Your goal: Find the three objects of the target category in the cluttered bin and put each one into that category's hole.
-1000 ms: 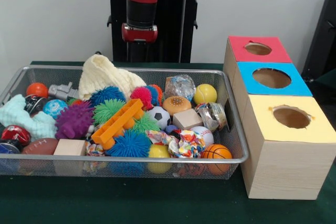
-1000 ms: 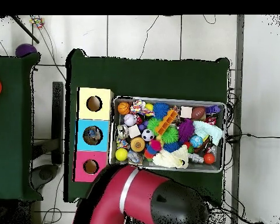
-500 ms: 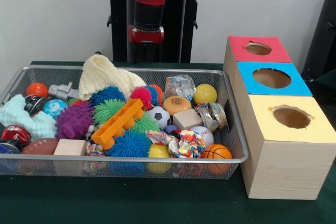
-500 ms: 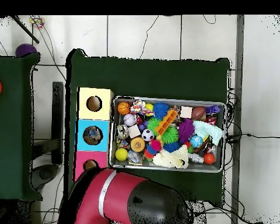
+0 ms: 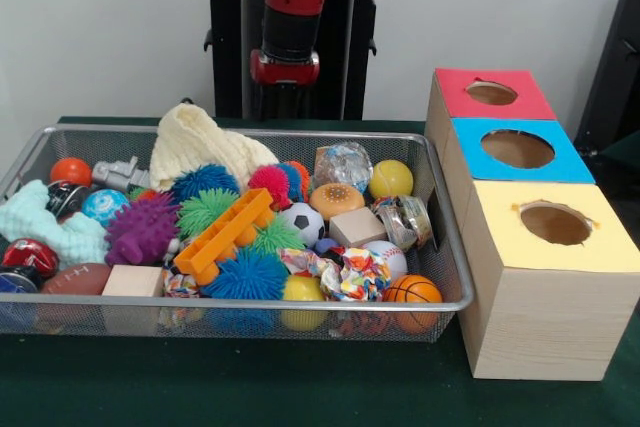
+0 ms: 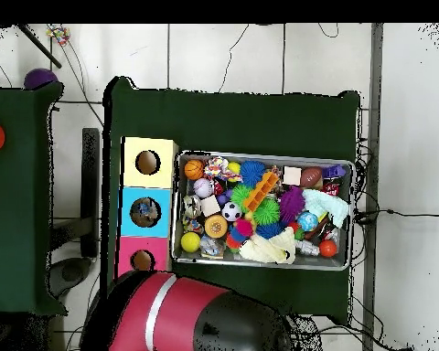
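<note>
Three boxes with holes are lined up just beside the wire bin in the front view: red, blue, yellow. Balls, spiky toys and blocks are heaped inside the bin. The arm is seen behind it; the gripper's state cannot be told.

From overhead, the bin is seen beside the boxes, the arm below.

In the front view the wire bin full of toys sits on the table, the row of three holed boxes just beside it on the right, and the robot arm hangs behind the bin's far rim.
</note>
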Controlling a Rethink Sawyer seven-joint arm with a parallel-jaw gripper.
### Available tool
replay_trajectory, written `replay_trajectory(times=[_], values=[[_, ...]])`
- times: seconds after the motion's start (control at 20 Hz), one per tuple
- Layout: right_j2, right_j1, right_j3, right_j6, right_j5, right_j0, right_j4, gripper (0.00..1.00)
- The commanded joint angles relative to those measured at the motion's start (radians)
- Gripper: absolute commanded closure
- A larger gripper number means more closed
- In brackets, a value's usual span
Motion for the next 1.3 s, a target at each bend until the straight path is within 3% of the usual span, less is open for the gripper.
replay_trajectory(times=[0.05,0.65,1.3], values=[[0.206,-0.041,-0.218,0.116,0.069,0.052,0.097,0.0],[0.265,-0.173,-0.207,0.129,0.229,0.11,0.11,0.0],[0.436,-0.233,-0.274,0.036,0.414,0.011,0.002,0.0]])
